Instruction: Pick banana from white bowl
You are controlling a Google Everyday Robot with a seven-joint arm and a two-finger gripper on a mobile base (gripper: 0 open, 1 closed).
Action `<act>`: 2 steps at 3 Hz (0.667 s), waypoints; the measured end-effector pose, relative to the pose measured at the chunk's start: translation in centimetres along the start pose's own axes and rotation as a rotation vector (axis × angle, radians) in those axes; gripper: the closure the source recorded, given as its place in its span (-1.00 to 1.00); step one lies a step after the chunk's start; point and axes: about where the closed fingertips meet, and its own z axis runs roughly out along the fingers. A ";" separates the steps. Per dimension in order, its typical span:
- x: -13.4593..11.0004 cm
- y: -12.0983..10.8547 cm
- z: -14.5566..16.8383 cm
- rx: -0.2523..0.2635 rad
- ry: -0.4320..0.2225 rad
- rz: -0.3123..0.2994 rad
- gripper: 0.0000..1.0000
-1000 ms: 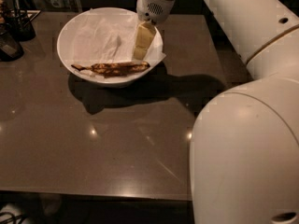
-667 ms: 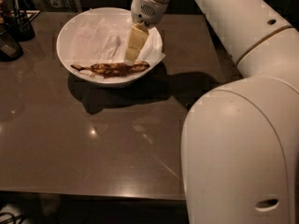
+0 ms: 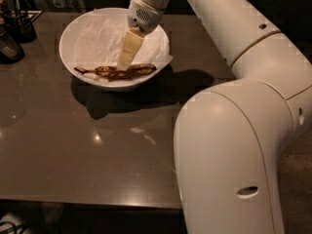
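Arm (image 3: 229,145) fills the right side: big elbow in the foreground, forearm running up & left over the table (image 3: 73,145), wrist bent down above the white bowl (image 3: 62,52). Gripper (image 3: 124,62) points down inside the bowl w/ a slight left tilt, tip at the banana (image 3: 117,72) mid-length; can't tell if it touches or how far open it is. Banana lies across the bowl's near side on crumpled paper (image 3: 97,38), stem to the left

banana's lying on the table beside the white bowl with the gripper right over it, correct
Not quite: the camera view shows the banana inside the white bowl, not beside it. The gripper is right over it.
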 end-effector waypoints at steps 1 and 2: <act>-0.5 0.1 1.2 -0.034 -0.021 0.029 -0.54; -0.4 0.2 2.4 -0.066 -0.048 0.063 -0.54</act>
